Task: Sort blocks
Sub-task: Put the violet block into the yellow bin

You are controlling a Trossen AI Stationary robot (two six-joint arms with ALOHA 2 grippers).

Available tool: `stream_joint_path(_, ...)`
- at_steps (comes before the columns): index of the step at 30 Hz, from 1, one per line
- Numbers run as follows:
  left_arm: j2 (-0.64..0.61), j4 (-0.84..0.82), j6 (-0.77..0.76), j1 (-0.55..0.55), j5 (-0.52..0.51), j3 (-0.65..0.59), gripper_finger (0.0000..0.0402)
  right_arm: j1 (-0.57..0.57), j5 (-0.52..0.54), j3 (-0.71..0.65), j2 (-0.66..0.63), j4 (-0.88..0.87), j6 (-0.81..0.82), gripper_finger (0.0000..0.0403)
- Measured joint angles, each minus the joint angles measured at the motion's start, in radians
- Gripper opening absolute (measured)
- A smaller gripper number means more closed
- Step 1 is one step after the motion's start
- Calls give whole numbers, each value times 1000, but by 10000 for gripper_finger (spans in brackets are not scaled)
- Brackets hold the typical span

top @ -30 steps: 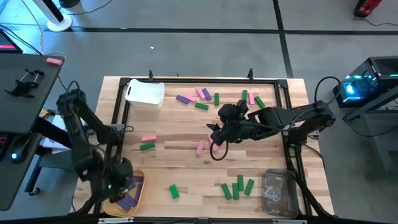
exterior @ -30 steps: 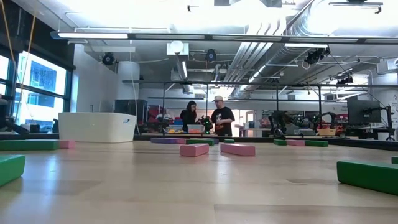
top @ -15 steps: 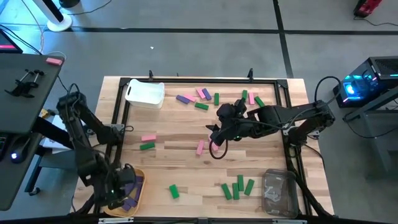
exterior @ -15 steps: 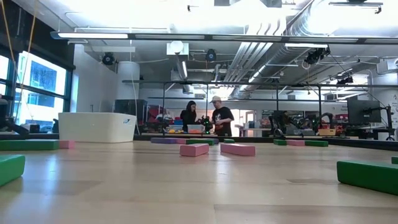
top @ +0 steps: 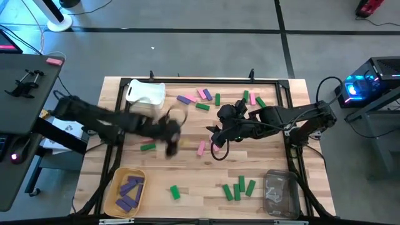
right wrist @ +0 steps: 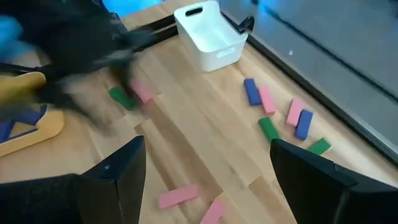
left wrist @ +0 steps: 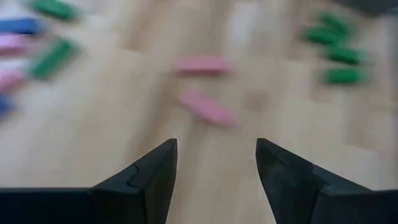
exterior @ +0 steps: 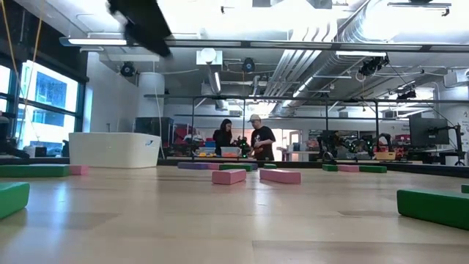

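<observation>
left gripper (top: 170, 145) wide, empty, mid-table | right gripper (top: 214, 150) wide, empty, at its 3 o'clock | pink block (top: 201, 148) between

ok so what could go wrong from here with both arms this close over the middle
The left gripper, open and blurred, is out over mid-table near the right gripper, also open; they could collide. Both are high above the two pink blocks, but either might knock them aside on the way down, or both might reach for one.
</observation>
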Motion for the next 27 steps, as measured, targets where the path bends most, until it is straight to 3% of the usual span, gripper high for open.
stream_joint_path(3,68,-42,83,225,16,49,202,-2,19,0,0,0,-18,279)
stream_joint_path(7,177,-58,171,494,139,109,202,-24,30,0,0,-8,-24,279)
stream_joint_path(12,363,-63,379,716,216,201,202,-76,36,0,0,-44,4,279)
stream_joint_path(15,485,-106,429,782,280,286,202,-115,29,0,0,-61,30,279)
stream_joint_path(23,710,-288,489,824,285,505,201,-202,7,0,0,-72,64,279)
stream_joint_path(25,725,-291,494,823,281,511,190,-220,-13,0,0,-72,40,279)
stream_joint_path(27,734,-301,475,822,263,511,155,-237,-38,0,0,-73,13,279)
